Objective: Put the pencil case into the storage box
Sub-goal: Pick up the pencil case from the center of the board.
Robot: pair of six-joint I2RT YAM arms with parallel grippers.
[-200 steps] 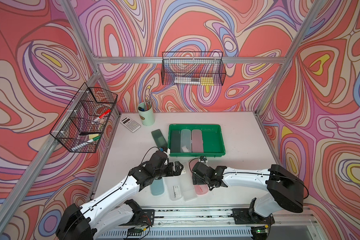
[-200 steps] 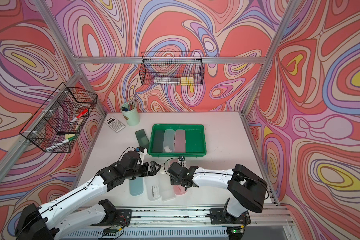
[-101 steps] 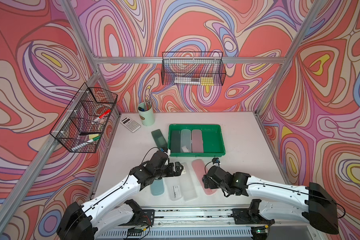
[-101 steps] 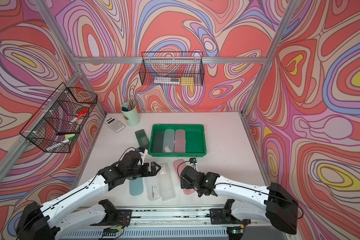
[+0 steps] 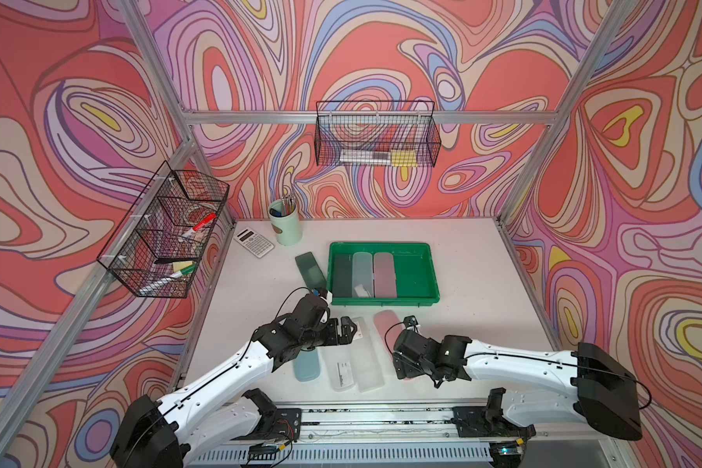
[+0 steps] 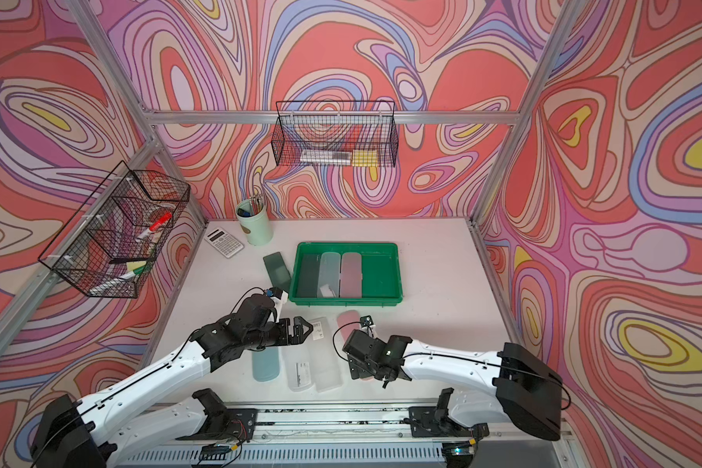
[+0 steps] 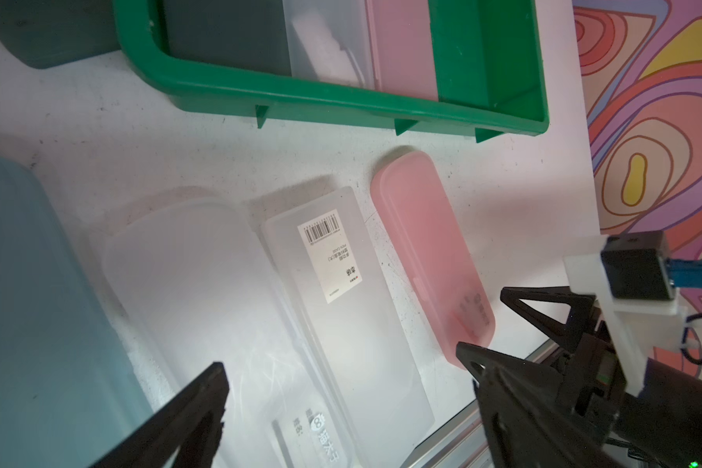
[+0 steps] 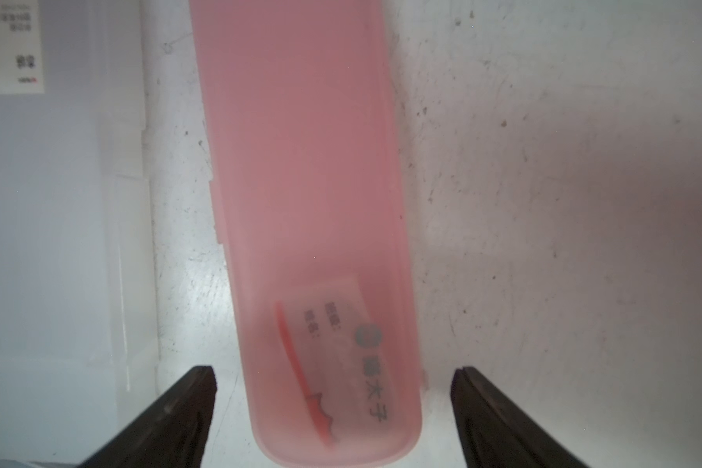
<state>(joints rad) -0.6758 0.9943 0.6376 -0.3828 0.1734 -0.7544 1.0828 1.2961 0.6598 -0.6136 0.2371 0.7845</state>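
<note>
The green storage box [image 5: 384, 300] [image 6: 347, 300] [image 7: 341, 101] sits mid-table with three pencil cases side by side in its left part: dark, clear and pink. A pink pencil case [image 8: 309, 182] [image 5: 385, 324] [image 7: 430, 251] lies flat on the table in front of the box. My right gripper [image 8: 333, 372] [image 5: 400, 366] is open, its fingers either side of that case's near end with gaps showing. My left gripper [image 7: 339, 358] [image 5: 351, 328] is open, empty, above two clear cases [image 7: 341, 308].
A teal case [image 5: 307, 362] and the clear cases [image 5: 357, 364] lie in a row left of the pink one. A dark green case [image 5: 310, 269] rests left of the box. Calculator [image 5: 254, 242], pen cup [image 5: 285, 223] and two black wire baskets [image 5: 165, 231] stand behind.
My right arm swung out to the right and the gripper drew back to the pink case's near end, its jaws spreading wider. The left arm barely moved.
</note>
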